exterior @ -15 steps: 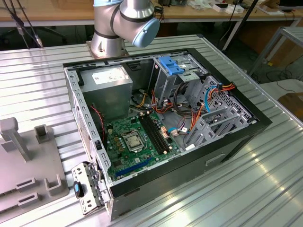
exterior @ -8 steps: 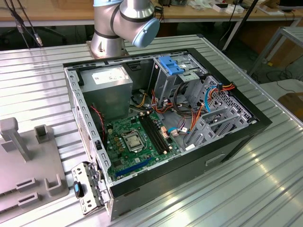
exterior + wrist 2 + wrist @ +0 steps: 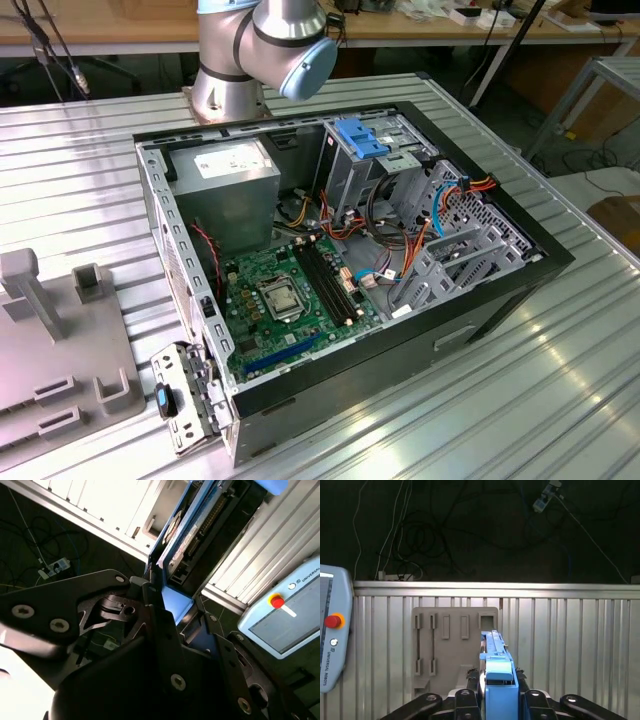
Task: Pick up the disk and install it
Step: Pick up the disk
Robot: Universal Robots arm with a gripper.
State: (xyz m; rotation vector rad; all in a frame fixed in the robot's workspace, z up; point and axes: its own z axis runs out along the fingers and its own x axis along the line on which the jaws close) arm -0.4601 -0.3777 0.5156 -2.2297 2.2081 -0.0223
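The black end effector (image 3: 497, 700) clamps a flat disk with bright blue plastic rails (image 3: 496, 672) edge-on. Beyond it, a grey slotted plastic fixture plate (image 3: 445, 650) lies on the ribbed metal counter (image 3: 570, 645), near a grey red-buttoned pendant (image 3: 332, 635).

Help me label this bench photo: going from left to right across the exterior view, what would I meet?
Grey fixture plate → grey power supply inside the open case → drive cage with blue latches → perforated grey bay brackets.
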